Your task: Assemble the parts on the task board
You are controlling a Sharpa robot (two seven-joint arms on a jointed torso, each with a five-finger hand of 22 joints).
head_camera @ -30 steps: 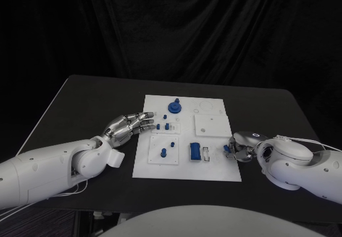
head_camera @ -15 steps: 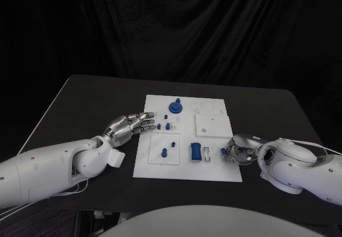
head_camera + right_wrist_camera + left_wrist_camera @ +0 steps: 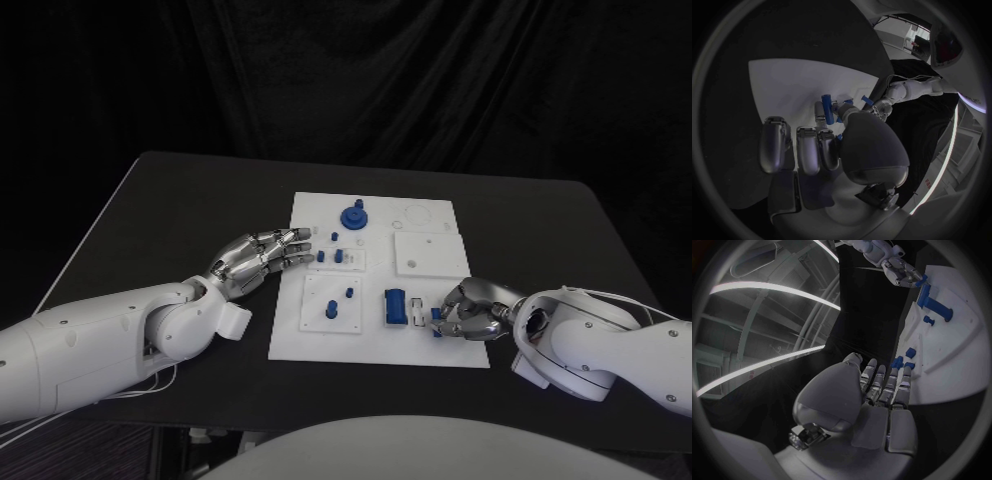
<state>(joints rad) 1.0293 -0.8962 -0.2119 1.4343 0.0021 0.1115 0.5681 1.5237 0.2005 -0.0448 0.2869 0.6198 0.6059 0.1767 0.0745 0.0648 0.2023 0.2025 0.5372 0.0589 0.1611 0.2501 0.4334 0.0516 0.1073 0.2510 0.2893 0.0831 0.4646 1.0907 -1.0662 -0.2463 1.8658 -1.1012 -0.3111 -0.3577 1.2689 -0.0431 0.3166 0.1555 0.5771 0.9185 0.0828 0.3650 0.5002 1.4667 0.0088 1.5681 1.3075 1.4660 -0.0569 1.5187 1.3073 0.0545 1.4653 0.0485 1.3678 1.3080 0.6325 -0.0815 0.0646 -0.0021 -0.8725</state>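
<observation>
The white task board (image 3: 433,345) lies mid-table. On it stand a tall blue part (image 3: 353,214), a blue block (image 3: 394,305), two small pegs (image 3: 329,308) and small blue pieces (image 3: 336,257) near its left edge. My left hand (image 3: 264,254) hovers open with straight fingers, its fingertips (image 3: 899,371) at the board's left edge by those small pieces (image 3: 904,360), holding nothing. My right hand (image 3: 470,310) hangs over the board's right part, next to the blue block, and pinches a small blue part (image 3: 437,317), the same part (image 3: 826,111) as in the right wrist view.
A raised white square plate (image 3: 430,252) sits on the board's right half, with round recesses (image 3: 421,214) behind it. Bare black table (image 3: 188,200) surrounds the board on all sides. In the left wrist view the right hand (image 3: 901,271) is beyond the blue block (image 3: 928,297).
My right hand has moved left from the board's right edge onto the board, carrying the small blue part toward the blue block. The left hand has stayed put.
</observation>
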